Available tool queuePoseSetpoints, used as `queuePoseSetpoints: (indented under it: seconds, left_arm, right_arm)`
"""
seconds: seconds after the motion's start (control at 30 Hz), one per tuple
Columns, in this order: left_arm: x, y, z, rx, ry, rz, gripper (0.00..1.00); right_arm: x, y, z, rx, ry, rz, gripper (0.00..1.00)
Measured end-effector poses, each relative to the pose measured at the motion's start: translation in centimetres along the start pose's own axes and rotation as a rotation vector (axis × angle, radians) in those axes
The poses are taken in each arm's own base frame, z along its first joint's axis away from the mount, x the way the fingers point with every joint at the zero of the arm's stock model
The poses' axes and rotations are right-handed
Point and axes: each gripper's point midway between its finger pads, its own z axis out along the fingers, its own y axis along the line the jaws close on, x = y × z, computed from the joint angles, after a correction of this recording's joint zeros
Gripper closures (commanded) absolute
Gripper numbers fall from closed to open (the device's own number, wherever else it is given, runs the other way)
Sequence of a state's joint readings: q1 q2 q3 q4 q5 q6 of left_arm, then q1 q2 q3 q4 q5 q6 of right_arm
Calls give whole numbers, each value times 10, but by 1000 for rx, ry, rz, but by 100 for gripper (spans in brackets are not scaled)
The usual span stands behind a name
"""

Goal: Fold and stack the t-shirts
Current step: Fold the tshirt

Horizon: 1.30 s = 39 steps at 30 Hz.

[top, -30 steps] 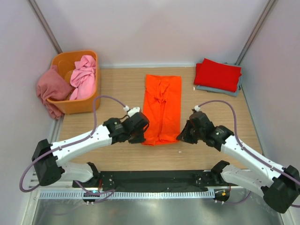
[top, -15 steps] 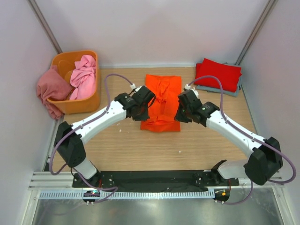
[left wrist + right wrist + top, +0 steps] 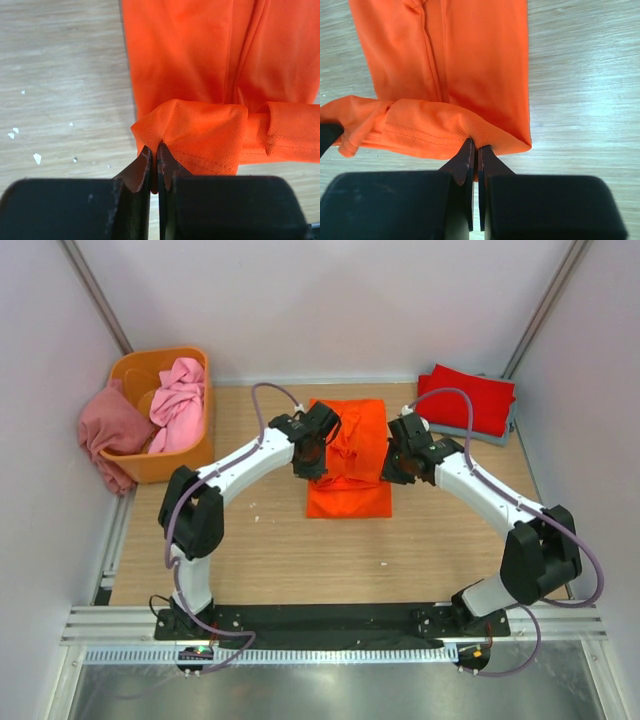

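Orange t-shirt (image 3: 348,498), hem doubled over, left hand (image 3: 154,152) pinching one corner, right hand (image 3: 475,148) pinching the other

Orange t-shirt (image 3: 350,455) sits mid-worktop, folded into a narrow strip running far to near. Its near end is doubled back over the rest, hem corners pinched tight in the left claw (image 3: 154,150) and right claw (image 3: 476,147). Red t-shirt (image 3: 466,400) lies folded flat on the grey-blue t-shirt (image 3: 492,438) in the far right corner, with only a sliver of grey-blue showing. Far left corner: light pink t-shirt (image 3: 178,400) bunched up in the tub (image 3: 170,466), dusty rose t-shirt (image 3: 110,430) slumped over its left side.
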<state>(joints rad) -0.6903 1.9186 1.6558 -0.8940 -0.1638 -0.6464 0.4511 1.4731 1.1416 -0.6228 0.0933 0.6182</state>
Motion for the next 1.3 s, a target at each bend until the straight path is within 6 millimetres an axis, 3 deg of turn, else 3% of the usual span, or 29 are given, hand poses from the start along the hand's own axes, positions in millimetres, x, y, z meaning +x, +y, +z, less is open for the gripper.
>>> queuePoseSetpoints:
  seconds: [0.43,0.5,0.6,0.67,0.83,0.93,1.07,1.13,1.2,1.3]
  left_arm:
    - [-36,4,34,-22,10,6,92]
    - [-37,6,43,-31,27,9,84]
    - [-39,10,62,-46,55,20,52]
    - [-43,12,78,-51,75,21,33]
    - [-64,20,108,-55,98,-11,24]
    - [-87,24,94,-51,56,-25,23]
    - [-113,34,53,-58,-48,-33,22]
    - [-115,41,23,-63,-88,-38,24]
    - [-113,45,-4,-51,-124,-45,28]
    - [-103,48,-28,-18,-151,-56,35]
  right_arm:
    - [-18,-6,45,9,56,14,99]
    - [-21,-7,57,19,72,13,79]
    - [-21,-10,78,32,110,11,61]
    - [-26,-14,95,57,130,19,43]
    - [-56,-22,123,116,126,33,38]
    - [-86,-22,114,143,68,39,37]
    - [-106,-17,79,134,-28,36,39]
    - [-100,-13,57,112,-47,29,45]
    - [-89,-3,36,58,-69,17,58]
    - [-57,21,24,-61,-34,-6,73]
